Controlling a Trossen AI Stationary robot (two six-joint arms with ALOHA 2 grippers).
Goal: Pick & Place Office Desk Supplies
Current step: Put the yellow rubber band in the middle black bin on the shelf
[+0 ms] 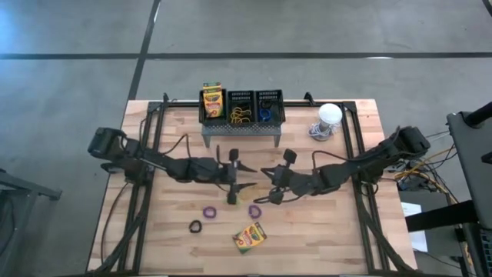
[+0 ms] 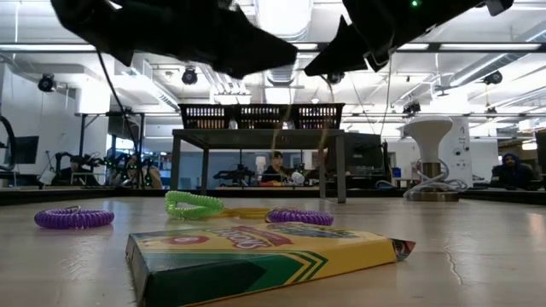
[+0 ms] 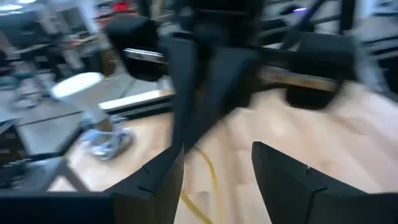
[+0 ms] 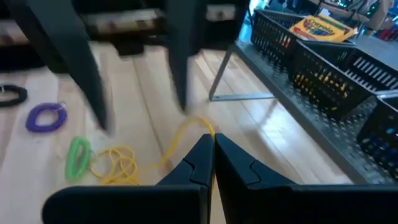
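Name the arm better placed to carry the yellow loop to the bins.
Right, probably. The right gripper is shut on the yellow loop, lifting one end off the table. The left gripper hangs open nearby, holding nothing.

Centre: both arms crowd it, left gripper near right gripper.
Rear: stand blocks.
Front-left: open tabletop.

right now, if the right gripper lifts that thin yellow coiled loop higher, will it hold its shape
Probably floppy: the thin yellow coiled loop trails from the right gripper as a slack strand to a loose tangle below. Likely light: a shut pinch alone holds it. It may snag the green coiled loop beside it.
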